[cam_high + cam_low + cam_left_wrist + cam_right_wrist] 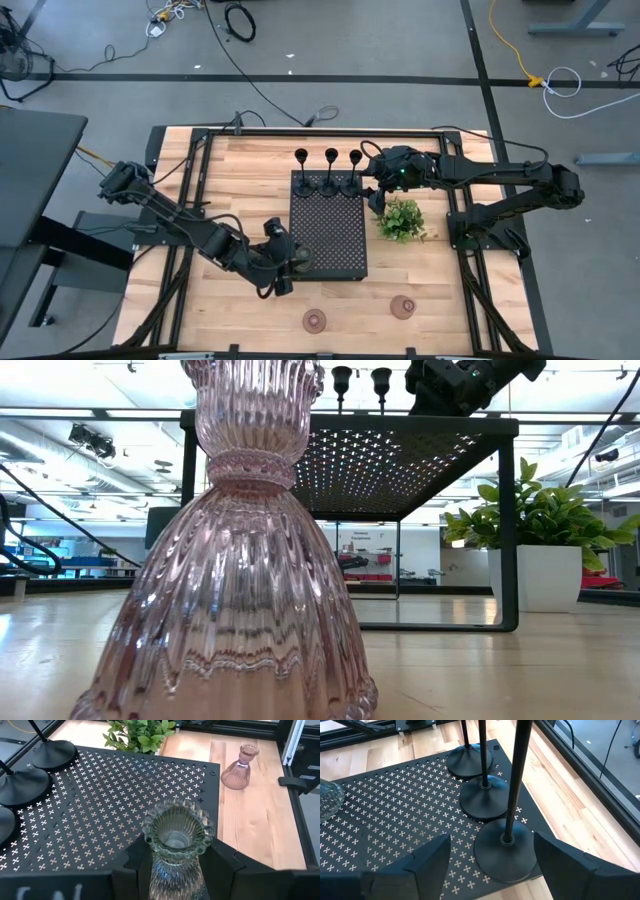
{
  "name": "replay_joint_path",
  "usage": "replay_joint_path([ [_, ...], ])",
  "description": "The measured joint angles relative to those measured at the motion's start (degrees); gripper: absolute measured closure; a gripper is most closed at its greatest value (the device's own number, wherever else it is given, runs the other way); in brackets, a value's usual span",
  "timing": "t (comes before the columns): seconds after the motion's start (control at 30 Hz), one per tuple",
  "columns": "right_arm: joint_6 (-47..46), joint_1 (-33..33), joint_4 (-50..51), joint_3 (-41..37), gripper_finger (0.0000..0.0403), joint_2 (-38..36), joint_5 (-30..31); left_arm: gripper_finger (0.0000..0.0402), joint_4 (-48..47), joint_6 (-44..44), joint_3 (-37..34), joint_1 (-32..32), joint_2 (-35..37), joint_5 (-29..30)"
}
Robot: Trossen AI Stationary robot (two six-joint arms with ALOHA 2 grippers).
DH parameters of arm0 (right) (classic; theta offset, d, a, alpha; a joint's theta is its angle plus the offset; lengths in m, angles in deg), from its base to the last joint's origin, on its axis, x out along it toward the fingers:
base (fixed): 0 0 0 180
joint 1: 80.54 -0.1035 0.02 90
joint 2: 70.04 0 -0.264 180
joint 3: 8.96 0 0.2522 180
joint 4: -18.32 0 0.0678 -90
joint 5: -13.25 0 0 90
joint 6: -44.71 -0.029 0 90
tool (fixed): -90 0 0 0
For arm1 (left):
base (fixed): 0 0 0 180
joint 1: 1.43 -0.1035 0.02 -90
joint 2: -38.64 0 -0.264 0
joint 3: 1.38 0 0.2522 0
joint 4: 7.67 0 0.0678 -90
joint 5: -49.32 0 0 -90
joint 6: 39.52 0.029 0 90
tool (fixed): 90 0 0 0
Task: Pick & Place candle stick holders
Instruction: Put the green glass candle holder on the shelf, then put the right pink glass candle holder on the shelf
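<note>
Three black candle stick holders (331, 170) stand on their round bases in a row at the far edge of the black perforated tray (330, 235). My right gripper (492, 870) is open, one finger on either side of the rightmost black holder's base (506, 849), touching nothing. My left gripper (175, 867) is shut on a greenish glass holder (176, 832) over the tray's near left corner (290, 262). Two pinkish glass holders (314, 321) (404, 307) stand on the table near its front edge. My left gripper pinches the greenish glass holder's neck between its two fingers. The fingers come slanting from the table's left. The holder stands upright, cup up. The gripper hides its base, so I cannot tell whether it rests on the tray.
A green leafy plant (402, 220) in a white pot (535, 575) stands just right of the tray. The tray stands raised on thin legs (507, 530). One pinkish holder (240, 560) fills the low view's front. Bare wood lies left of the tray and along the front edge.
</note>
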State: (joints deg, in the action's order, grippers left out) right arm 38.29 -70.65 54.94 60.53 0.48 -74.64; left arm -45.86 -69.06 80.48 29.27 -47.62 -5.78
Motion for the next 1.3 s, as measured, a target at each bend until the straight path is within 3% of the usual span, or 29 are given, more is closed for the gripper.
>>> replay_joint_path([
  [0.2,0.3,0.0,0.0,0.0,0.0117,0.0,0.0,0.015,-0.8,-1.1,-0.2,0.0,-0.2,-0.7],
  [0.33,0.4,0.0,0.0,0.0,0.0117,0.0,0.0,0.0114,-0.8,-1.3,-0.2,0.0,-0.1,-1.7],
  [0.53,-0.2,0.0,0.3,0.0,0.0117,-0.1,0.0,0.0108,-1.6,-1.3,-0.2,1.5,0.8,-2.7],
  [0.8,-1.6,-1.0,1.7,0.0,0.0117,-4.9,-0.6,0.0107,-5.6,-0.1,-0.2,4.4,4.4,4.8],
  [1.07,-5.3,-8.7,2.1,0.0,0.0117,-10.9,-15.8,0.0107,-5.7,2.1,-0.1,4.8,6.1,9.0],
  [1.3,-9.8,-18.4,4.8,0.0,0.0117,-11.6,-23.2,0.0106,-5.8,2.2,-0.1,4.7,6.1,9.4],
])
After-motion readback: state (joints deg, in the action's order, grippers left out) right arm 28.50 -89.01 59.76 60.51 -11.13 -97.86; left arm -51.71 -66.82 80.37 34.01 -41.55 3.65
